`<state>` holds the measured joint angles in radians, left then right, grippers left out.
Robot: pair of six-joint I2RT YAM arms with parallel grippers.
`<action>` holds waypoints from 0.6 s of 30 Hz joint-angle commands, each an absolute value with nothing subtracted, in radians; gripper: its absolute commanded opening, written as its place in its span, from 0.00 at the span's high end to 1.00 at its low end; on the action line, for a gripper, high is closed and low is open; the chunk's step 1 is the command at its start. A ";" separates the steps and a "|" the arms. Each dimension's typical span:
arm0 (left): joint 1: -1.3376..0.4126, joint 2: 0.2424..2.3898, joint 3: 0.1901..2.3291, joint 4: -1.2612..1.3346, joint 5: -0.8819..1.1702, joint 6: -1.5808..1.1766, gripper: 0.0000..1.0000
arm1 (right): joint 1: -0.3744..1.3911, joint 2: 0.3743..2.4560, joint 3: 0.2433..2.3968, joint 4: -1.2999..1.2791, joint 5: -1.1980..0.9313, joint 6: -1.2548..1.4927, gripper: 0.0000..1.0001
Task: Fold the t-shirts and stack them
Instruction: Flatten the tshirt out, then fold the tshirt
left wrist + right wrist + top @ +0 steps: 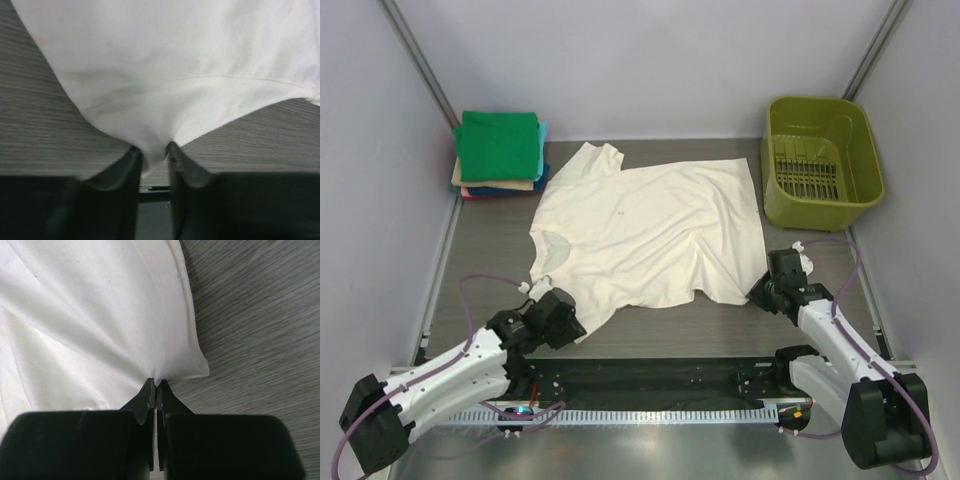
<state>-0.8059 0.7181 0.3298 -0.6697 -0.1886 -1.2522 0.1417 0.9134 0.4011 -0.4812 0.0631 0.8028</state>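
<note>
A cream t-shirt (650,230) lies spread flat on the grey table, collar to the left. My left gripper (570,322) is shut on the shirt's near left sleeve; in the left wrist view (154,150) cloth (165,75) is bunched between the fingers. My right gripper (760,290) is shut on the shirt's near right hem corner; in the right wrist view (156,382) the cloth (100,315) fans out from the closed tips. A stack of folded t-shirts (500,152), green on top, sits at the back left.
An olive-green plastic basket (820,160) stands at the back right. Grey walls close in the table on three sides. A black rail (650,385) runs along the near edge between the arm bases.
</note>
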 commanded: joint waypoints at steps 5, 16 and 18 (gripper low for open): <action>-0.795 0.769 0.437 -0.695 -0.382 -1.243 1.00 | 0.138 0.894 0.462 -0.501 0.115 0.787 0.99; -0.689 0.644 0.731 -0.980 -0.503 -1.103 1.00 | 0.129 0.750 0.561 -0.662 0.238 0.830 0.99; -0.689 0.621 0.758 -1.014 -0.506 -1.092 1.00 | 0.127 0.729 0.577 -0.683 0.245 0.841 0.99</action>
